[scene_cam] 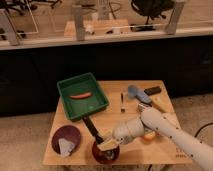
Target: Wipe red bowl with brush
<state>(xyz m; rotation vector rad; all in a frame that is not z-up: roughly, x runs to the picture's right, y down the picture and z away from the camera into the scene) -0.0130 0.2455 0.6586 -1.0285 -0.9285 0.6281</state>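
- The end effector (111, 141) sits low at the front of the counter (112, 110), right over the red bowl (106, 151), at the tip of a white arm (170, 132) that reaches in from the lower right.
- It is closed on the brush (94, 128).
- The brush's black handle slants up and to the left from the grip, toward the green tray (82, 96); its head is down in the bowl.
- The red bowl stands near the counter's front edge, just right of the purple bowl (66, 138).
- The purple bowl holds a pale scrap (65, 146).
- An orange-red stick (80, 95) lies inside the green tray at the counter's back left.
- A blue tool (135, 92) with a dark handle lies at the back right; a small dark utensil (122, 102) lies just left of it.
- An orange object (149, 135) shows from under the arm.
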